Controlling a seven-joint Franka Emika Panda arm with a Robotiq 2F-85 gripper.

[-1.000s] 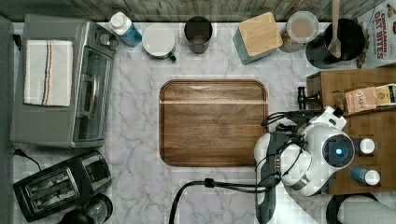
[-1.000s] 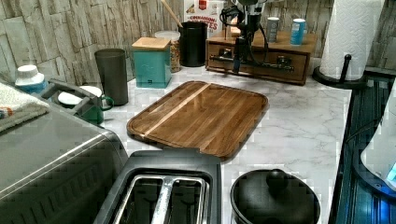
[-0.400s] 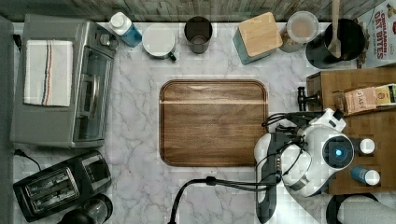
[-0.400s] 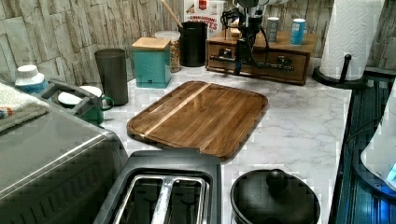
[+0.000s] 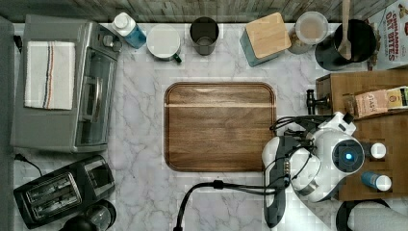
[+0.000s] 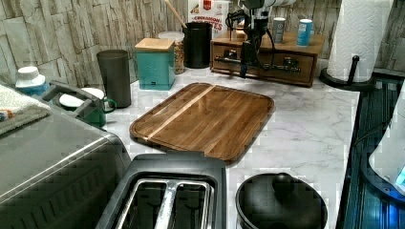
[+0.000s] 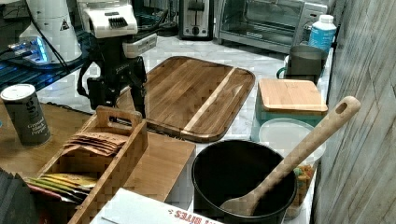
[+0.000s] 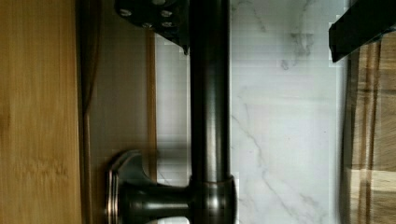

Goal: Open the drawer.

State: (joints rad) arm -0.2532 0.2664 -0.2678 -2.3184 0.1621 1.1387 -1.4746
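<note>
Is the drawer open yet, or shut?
Shut, it seems: in the left view the drawer front sits flush with the cabinet, the gripper at its handle.

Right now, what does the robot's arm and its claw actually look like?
The arm is made of rounded glossy white shells with dark joints, and a round blue light glows on one of them. Loose black cables loop alongside it. The gripper is black, hung under a boxy white block with a dark vent slot, and has two slim, straight black fingers.
</note>
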